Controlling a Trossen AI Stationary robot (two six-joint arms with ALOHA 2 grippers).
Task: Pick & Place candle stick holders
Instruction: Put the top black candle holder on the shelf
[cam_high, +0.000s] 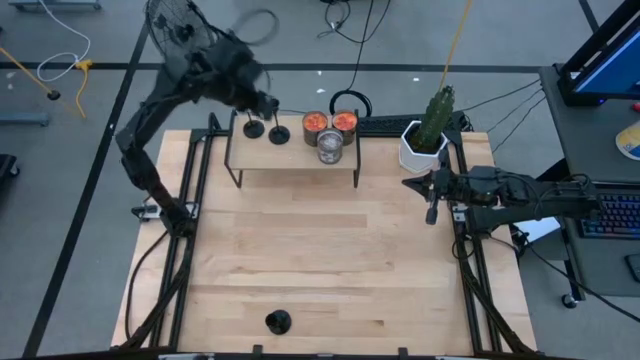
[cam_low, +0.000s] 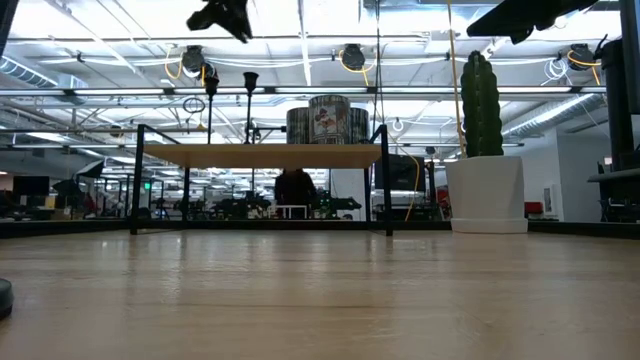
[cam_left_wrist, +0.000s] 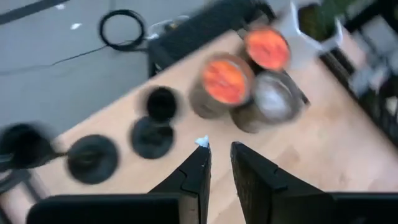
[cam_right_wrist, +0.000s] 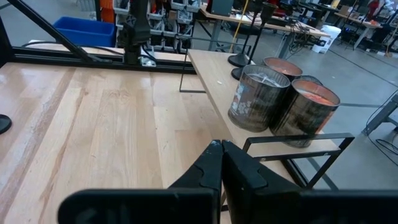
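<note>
Two of the small matte-black candle stick holders stand side by side on the left end of the raised light-wood shelf with thin black metal legs (cam_high: 290, 160) at the far side of the table: one (cam_high: 254, 128) to the left, the other (cam_high: 279, 135) just right of it, both seen from above mostly as round bases, so their stems are hard to make out. In the low view both stems with their tiny cups stand out clearly above the shelf top. The third holder (cam_high: 277, 321) sits alone near the table's near edge, well apart from the shelf; in the low view it is cut off at the left border. The left gripper (cam_high: 262, 100) hovers above the shelf's left end, over the two holders; its wrist view is blurred, but the two dark fingers (cam_left_wrist: 198, 171) show a narrow gap between them and pinch nothing. Three metal cans, two with orange tops (cam_high: 314, 122) and one silvery (cam_high: 329, 147), cluster at the shelf's right end. The right gripper (cam_high: 432, 205) waits at the table's right edge, near the white pot with a green cactus (cam_high: 424, 140), its fingers (cam_right_wrist: 211, 163) pressed together and empty.
</note>
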